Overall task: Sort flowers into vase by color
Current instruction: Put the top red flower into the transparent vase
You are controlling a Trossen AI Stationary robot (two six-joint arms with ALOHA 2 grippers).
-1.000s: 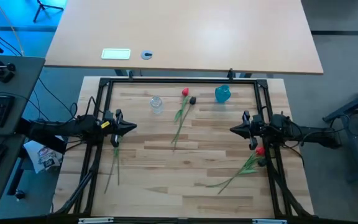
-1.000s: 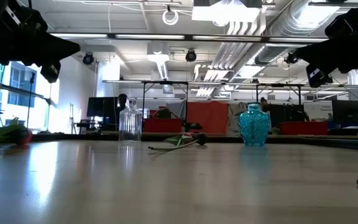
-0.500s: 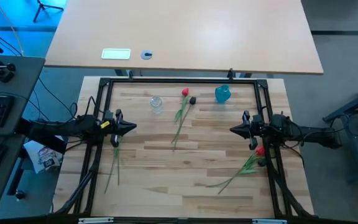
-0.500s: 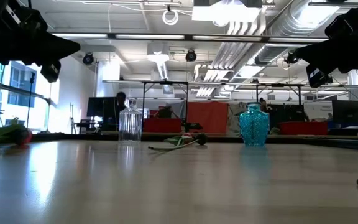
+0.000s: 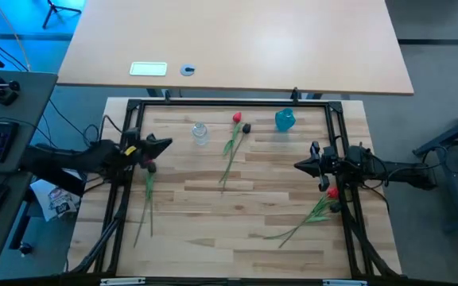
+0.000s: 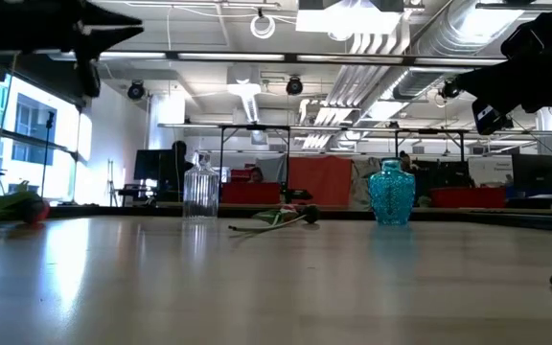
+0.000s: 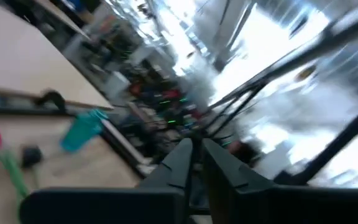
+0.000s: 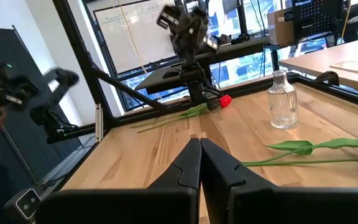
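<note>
Overhead first: left gripper (image 5: 168, 143) sits over the left side of the table (image 5: 277, 254), fingers pressed together, holding nothing. Right gripper (image 5: 297, 165) hovers over the right side, also pinched closed and empty. A clear glass vase (image 5: 200, 132) and a blue vase (image 5: 285, 120) stand near the far edge, and between them lie a red flower (image 5: 236, 118) and a black flower (image 5: 246, 128), heads close together, stems running toward the table's middle. More flower stems (image 5: 148, 202) lie by the left rail below the left gripper. Another red flower (image 5: 331, 192) lies by the right rail.

Low view: glass vase (image 6: 199, 187) and blue vase (image 6: 391, 194) upright, the flower pair (image 6: 286, 217) lying flat between them. A red head (image 6: 33, 210) rests at far left.

Left wrist view: blurred; own fingers (image 7: 180, 163) meet at the tips, blue vase (image 7: 82, 129) beyond.

Right wrist view: own fingers (image 8: 188, 165) closed together; glass vase (image 8: 282, 101) upright, red flower (image 8: 224, 100) on the table behind, left arm (image 8: 188, 28) above it.
</note>
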